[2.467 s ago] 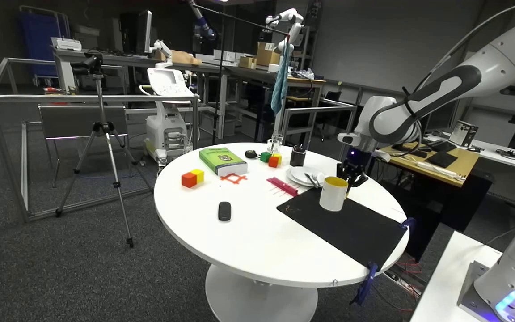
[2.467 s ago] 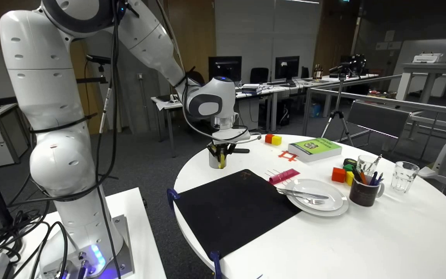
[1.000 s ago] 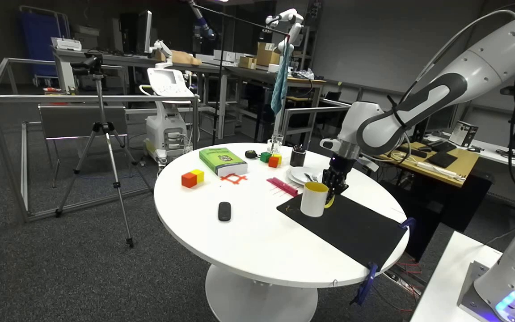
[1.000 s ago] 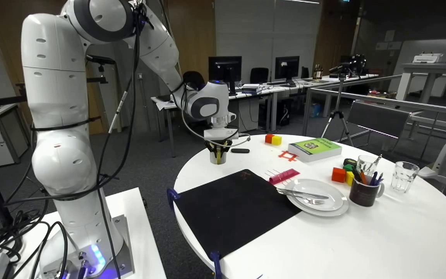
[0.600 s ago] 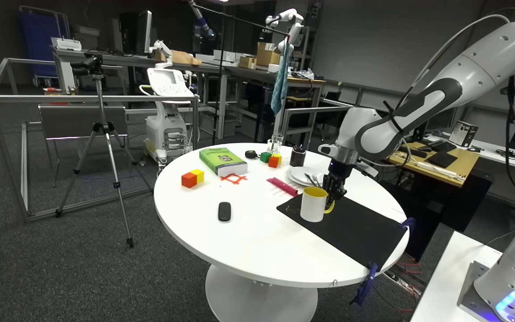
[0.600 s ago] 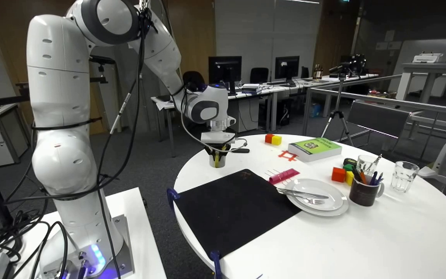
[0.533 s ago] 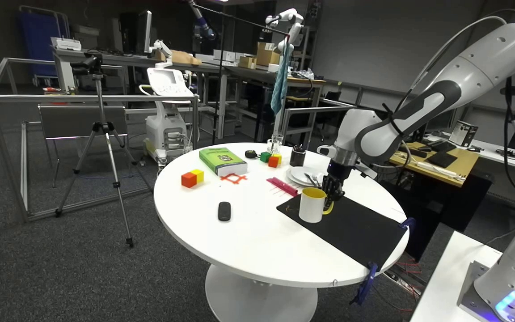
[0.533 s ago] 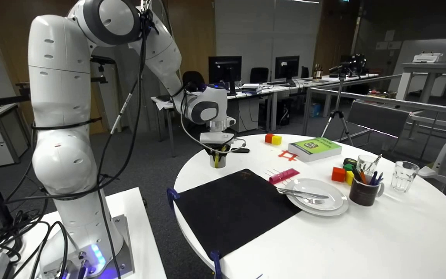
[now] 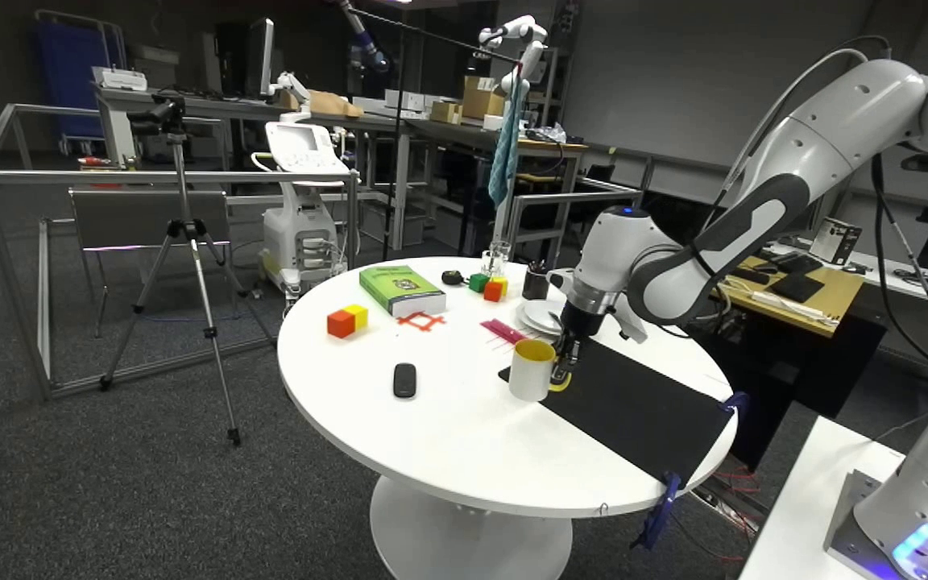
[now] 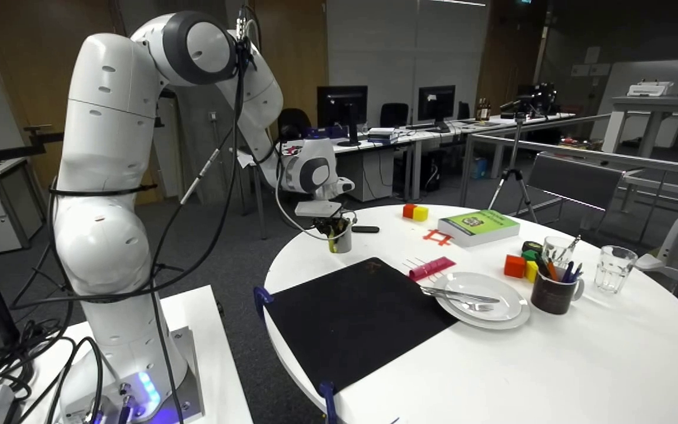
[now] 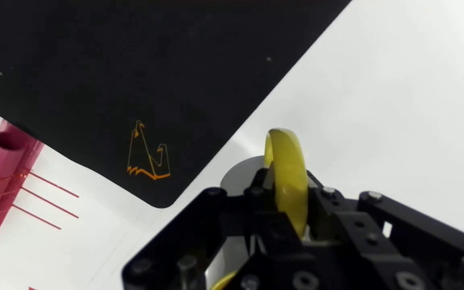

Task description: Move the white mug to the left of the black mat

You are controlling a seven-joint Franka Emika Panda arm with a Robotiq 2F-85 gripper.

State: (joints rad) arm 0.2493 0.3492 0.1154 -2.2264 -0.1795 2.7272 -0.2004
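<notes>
One white cylindrical mug (image 9: 530, 377), yellow inside, is appearing roughly upright at the middle of the frame in an exterior view, its outline overlapping a flat black rectangular mat (image 9: 625, 411) near that mat's left corner. From where I am standing, a black two-fingered gripper (image 11: 289, 189) is clamping the mug's curved yellow handle (image 11: 286, 155) at the lower centre of the wrist view. There the mug is showing against a round white table (image 11: 397, 100), past the mat's edge; whether its base is touching the surface, I am not able to tell. In an exterior view where a white jointed robot arm (image 10: 97, 153) is filling the left side, the gripper is partly hiding the mug. A black oblong object (image 9: 404, 380) is resting left of centre in an exterior view.
</notes>
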